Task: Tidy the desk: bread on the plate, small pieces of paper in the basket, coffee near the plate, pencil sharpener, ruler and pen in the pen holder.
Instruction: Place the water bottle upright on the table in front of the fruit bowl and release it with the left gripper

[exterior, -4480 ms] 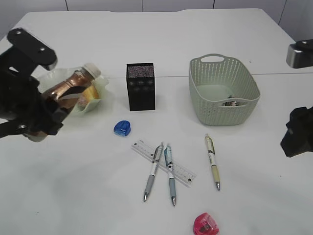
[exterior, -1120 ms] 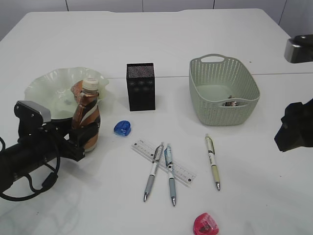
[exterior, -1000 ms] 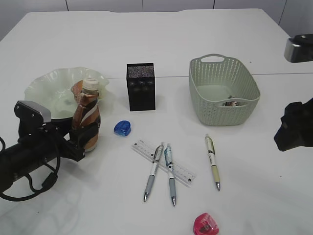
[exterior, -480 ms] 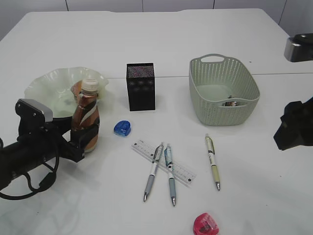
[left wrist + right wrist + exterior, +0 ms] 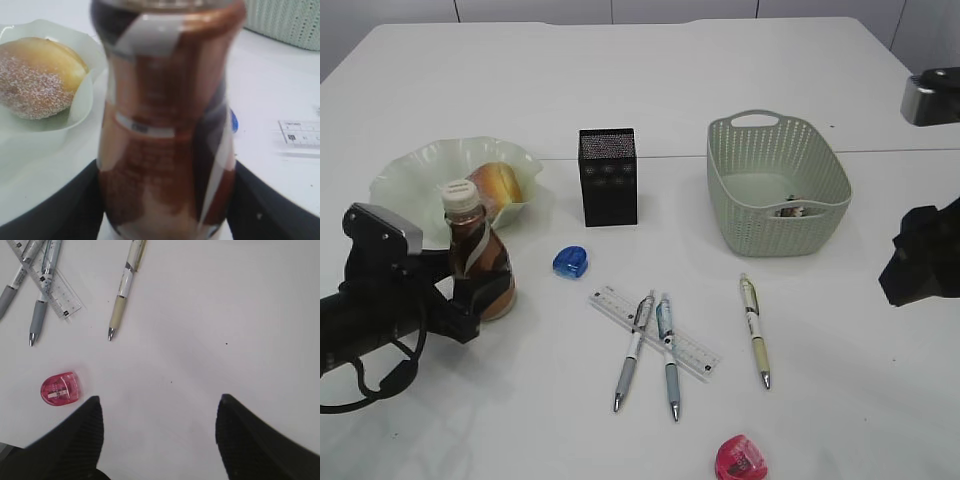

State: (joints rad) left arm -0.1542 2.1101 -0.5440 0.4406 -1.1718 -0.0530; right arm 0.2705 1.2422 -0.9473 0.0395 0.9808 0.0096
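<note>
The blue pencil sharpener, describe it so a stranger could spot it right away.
Find the black pen holder at the table's middle. Just in front of it, slightly left, lies the blue pencil sharpener. The only other sharpener is pink, at the near edge.

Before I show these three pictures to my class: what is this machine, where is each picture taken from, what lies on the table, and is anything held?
It is a robot with two arms, each ending in a two-fingered gripper. One picture looks down at the table from in front. The other two come from cameras on the wrists.

On the table are a plate with bread, a black pen holder, a basket, a ruler, three pens, and a blue sharpener and a pink sharpener.

The left gripper has its fingers on either side of an upright coffee bottle beside the plate. Whether it grips the bottle is unclear. The right gripper is open and empty.
</note>
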